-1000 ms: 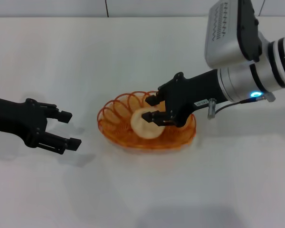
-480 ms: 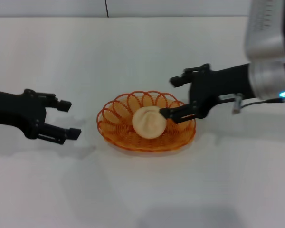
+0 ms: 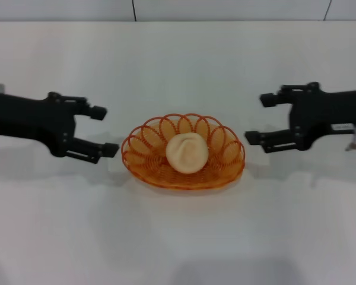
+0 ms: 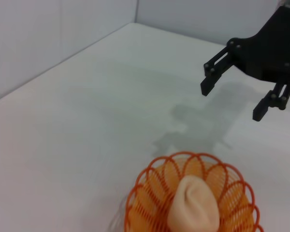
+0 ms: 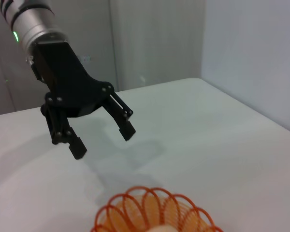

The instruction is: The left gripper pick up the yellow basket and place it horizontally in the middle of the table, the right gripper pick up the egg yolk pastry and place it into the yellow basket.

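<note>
The egg yolk pastry (image 3: 187,152) lies inside the yellow basket (image 3: 232,168) on the counter (image 3: 178,237). The left gripper (image 3: 106,130) hovers just beside one end of the basket, fingers released and empty. The right gripper (image 3: 259,119) hovers beside the opposite end, fingers also released, clear of basket and pastry.

Cut off at the picture edges

The right wrist view shows the yellow basket's (image 5: 157,212) far rim; the egg yolk pastry (image 4: 193,208) is cropped in the left wrist view.
</note>
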Controlling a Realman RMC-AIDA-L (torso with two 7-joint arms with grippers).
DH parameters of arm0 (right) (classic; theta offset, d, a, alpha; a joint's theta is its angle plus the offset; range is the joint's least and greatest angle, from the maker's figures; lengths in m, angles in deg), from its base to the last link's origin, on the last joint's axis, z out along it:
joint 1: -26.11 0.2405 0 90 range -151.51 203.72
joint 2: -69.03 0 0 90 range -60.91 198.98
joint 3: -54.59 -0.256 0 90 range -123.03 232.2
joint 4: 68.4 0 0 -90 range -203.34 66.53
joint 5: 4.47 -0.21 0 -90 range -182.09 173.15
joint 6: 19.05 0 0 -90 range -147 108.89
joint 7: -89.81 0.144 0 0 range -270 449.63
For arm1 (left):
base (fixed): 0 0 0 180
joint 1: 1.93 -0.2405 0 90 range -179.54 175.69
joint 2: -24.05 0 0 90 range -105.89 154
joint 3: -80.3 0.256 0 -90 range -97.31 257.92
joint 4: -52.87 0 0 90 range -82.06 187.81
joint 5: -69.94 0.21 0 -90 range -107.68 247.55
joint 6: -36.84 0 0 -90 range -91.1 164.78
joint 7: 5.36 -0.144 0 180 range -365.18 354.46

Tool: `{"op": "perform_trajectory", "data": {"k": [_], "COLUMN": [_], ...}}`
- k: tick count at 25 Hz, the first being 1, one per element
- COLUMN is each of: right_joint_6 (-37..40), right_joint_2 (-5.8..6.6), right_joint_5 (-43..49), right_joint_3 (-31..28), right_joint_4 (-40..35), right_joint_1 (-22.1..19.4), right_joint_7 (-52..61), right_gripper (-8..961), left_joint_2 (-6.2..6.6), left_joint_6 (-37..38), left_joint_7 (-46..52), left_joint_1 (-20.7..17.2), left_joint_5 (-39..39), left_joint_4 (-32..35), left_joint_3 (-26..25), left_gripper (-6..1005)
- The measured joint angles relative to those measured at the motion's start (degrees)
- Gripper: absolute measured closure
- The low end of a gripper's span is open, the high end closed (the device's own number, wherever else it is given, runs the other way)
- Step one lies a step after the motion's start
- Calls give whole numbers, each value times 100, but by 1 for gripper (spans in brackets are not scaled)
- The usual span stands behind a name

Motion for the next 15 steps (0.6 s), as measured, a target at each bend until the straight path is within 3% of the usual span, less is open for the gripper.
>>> {"op": "perform_trajectory", "data": {"k": [6, 15], "right_joint_6": [369, 449], "right_joint_2": [8, 9], "right_joint_5": [-42, -30], "right_joint_3": [-457, -540], "right_joint_4": [77, 65], "right_joint_1": [-151, -185], "right_joint_7": [-194, -208], "right_gripper": [125, 126], "left_joint_2": [-33, -70], "left_joint_6": [12, 27], "left_joint_7": [-153, -162], "left_joint_1": [285, 339], "left_joint_5": [-47, -50], "left_joint_4": [-221, -234], "left_joint_3": [12, 14], "left_gripper": [124, 125]}}
